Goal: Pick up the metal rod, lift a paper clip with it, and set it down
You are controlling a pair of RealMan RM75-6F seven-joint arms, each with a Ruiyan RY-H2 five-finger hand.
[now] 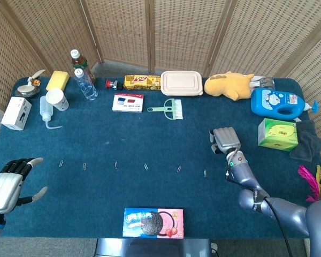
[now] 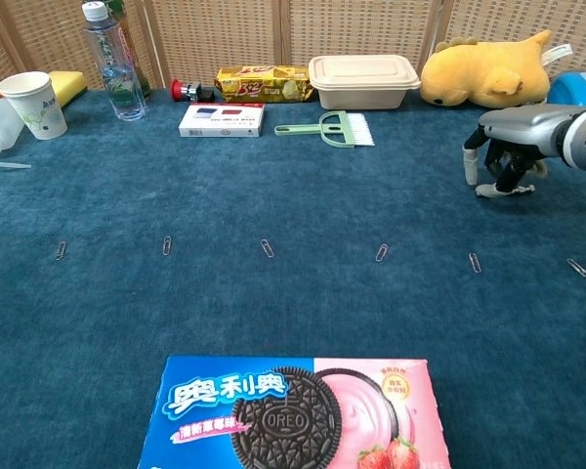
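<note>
The metal rod (image 2: 508, 190) lies on the blue cloth at the right, mostly covered by my right hand (image 2: 513, 147). The hand's thumb reaches down onto the rod while the index finger stands apart on the left. From above, the right hand (image 1: 225, 140) hides the rod. Several paper clips lie in a row across the table; the nearest (image 2: 475, 262) is just in front of the hand, and another (image 2: 577, 267) lies further right. In the head view that nearest clip (image 1: 205, 173) ends the row. My left hand (image 1: 8, 184) hangs open off the table's left front corner.
An Oreo box (image 2: 293, 410) lies at the front edge. A green tissue box (image 1: 278, 134) and a blue detergent bottle (image 1: 281, 103) stand right of the hand. A yellow plush (image 2: 483, 68), a food container (image 2: 362, 80) and a green brush (image 2: 330, 127) line the back.
</note>
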